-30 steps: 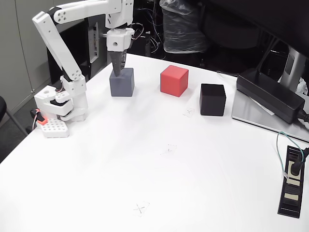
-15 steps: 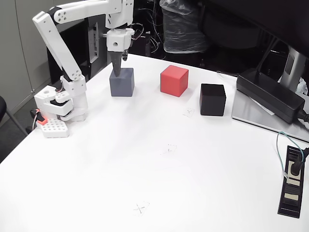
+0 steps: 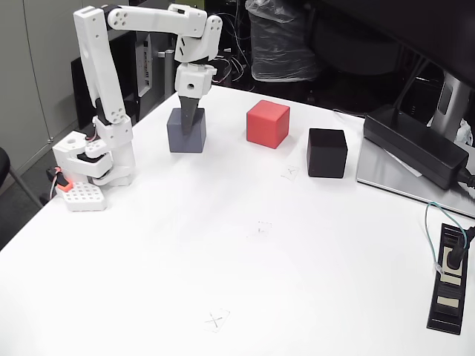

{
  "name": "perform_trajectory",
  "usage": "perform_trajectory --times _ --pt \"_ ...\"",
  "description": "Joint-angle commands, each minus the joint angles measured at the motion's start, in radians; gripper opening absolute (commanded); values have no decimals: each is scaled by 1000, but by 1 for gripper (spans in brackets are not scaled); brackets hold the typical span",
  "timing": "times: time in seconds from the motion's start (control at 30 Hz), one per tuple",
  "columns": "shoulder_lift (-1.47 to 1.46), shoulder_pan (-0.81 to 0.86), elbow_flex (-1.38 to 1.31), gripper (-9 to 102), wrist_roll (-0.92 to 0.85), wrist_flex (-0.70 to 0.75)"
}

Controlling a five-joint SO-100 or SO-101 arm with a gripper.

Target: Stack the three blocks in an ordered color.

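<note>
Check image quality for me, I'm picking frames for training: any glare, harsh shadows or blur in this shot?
Fixed view: even, soft light; the white table is bright but not blown out; faint shadows beside the red block and black block; blocks and end effector sharp; background dark.

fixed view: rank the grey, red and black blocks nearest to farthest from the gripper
1. bluish grey block, right under the gripper, at left.
2. red block, middle of the row.
3. black block, right end, farthest.
</note>
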Motion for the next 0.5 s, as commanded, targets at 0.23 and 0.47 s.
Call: perform_trajectory --times 0.23,0.47 --pt "0 -5 -28 22 -3 -17" --pt "6 -3 -110 9 87 -15"
